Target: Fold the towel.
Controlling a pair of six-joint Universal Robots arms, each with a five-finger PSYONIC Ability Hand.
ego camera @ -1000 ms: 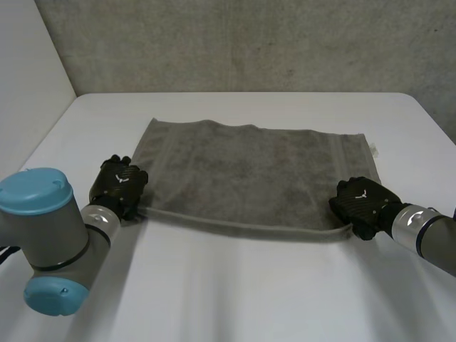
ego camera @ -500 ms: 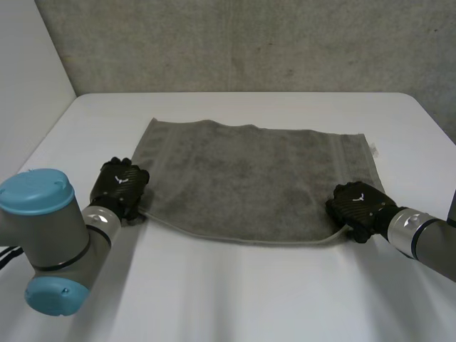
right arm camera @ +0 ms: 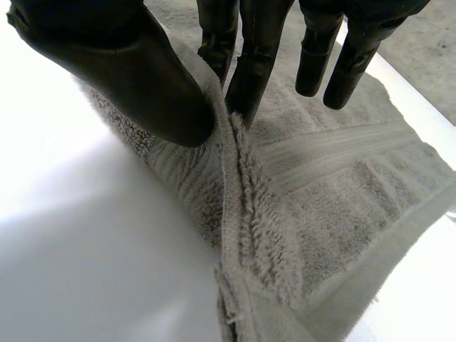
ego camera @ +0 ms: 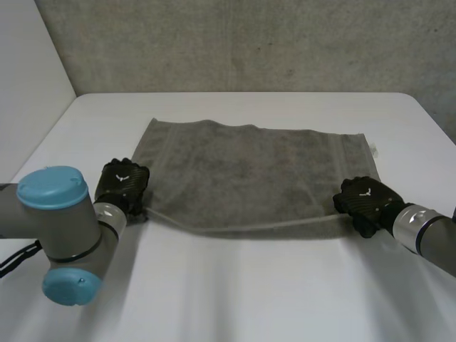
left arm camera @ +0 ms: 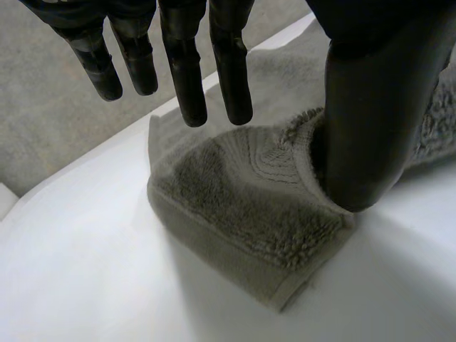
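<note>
— What colour is the towel (ego camera: 249, 171)?
— A dull grey-brown all over, with a looped pile. Near one end runs a flatter woven band (right arm camera: 320, 153) of plain stripes in the same shade.
— And the hands?
— The left hand (ego camera: 122, 182) and the right hand (ego camera: 365, 199) are both black, each with a small white mark on its back.
— The arms?
— The left arm (ego camera: 68, 228) is grey with a light-blue cap (ego camera: 55, 187); the right arm (ego camera: 431, 234) is grey, silvery at the wrist.
— What about the rest?
— The table (ego camera: 249, 292) is plain white, and the wall (ego camera: 249, 43) behind it is mottled grey, speckled darker.
</note>
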